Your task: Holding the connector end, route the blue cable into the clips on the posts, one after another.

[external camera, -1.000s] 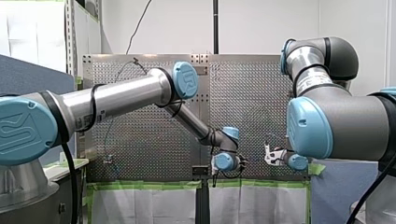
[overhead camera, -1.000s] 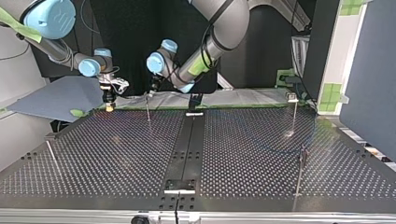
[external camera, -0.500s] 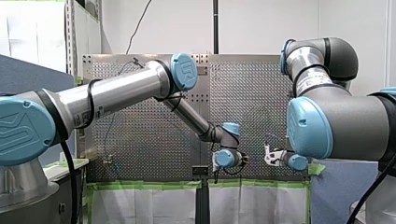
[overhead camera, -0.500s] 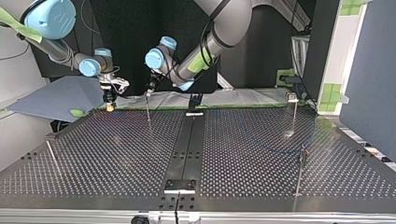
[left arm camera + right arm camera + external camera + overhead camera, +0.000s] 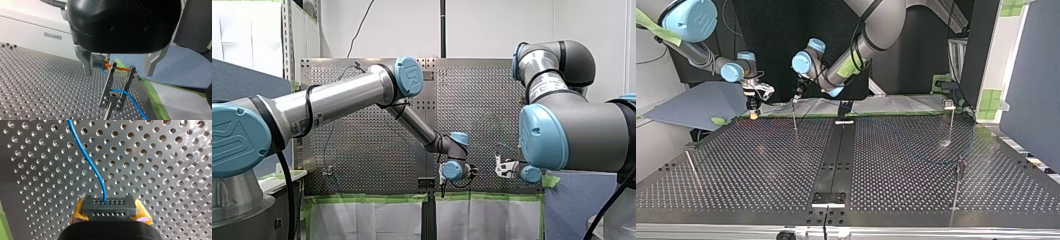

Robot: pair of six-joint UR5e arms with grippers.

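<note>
My right claw (image 5: 110,213) gripped the connector (image 5: 109,205) just beyond the clip (image 5: 110,82), the blue cable (image 5: 127,96) running from it to the clip's base; my left claw (image 5: 118,72) stood wide open astride the clip, holding nothing; closing askew, I judged, it might have knocked the cable out.

Front/top cams face opp. across table (image 5: 736,165); wrist cams close-up.

connector (image 5: 109,206): sat between the pads of my right gripper (image 5: 110,216), over the table (image 5: 162,170)
cable (image 5: 87,157): ran from connector across table
clip (image 5: 113,97): stood between the fingers of my left gripper (image 5: 118,72)
</note>
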